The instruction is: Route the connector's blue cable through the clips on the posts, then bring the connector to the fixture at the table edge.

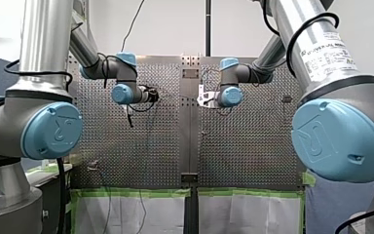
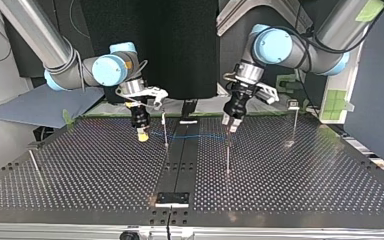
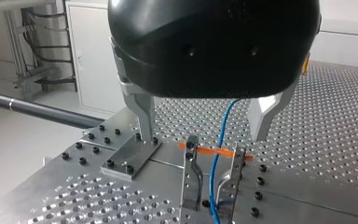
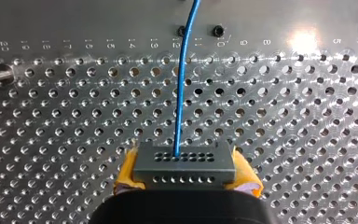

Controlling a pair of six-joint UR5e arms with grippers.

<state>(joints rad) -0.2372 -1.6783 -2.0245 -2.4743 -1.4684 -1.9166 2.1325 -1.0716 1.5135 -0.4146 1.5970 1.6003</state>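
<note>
Routing looks to be the step in hand. My right end effector (image 4: pixel 186 173) clamps its yellow pads (image 4: pixel 128 175) on the grey, many-holed connector block (image 4: pixel 184 163), above the perforated metal counter (image 2: pixel 305 170) away from its arm-side edge. Its thin blue cable (image 3: pixel 221 130) passes between the spread, empty metal fingers (image 3: pixel 142 112) of my left end effector (image 3: pixel 203 135) and into a two-pronged metal clip (image 3: pixel 191 172). Next I should seat it and keep it taut. The white label (image 1: pixel 324 48) on my right arm seems to read UNIVERSAL ROBOTS.

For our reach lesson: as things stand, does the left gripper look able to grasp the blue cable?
Probably yes: the left gripper is open, the cable runs between its fingers toward the clip ahead, and nothing blocks them.
</note>
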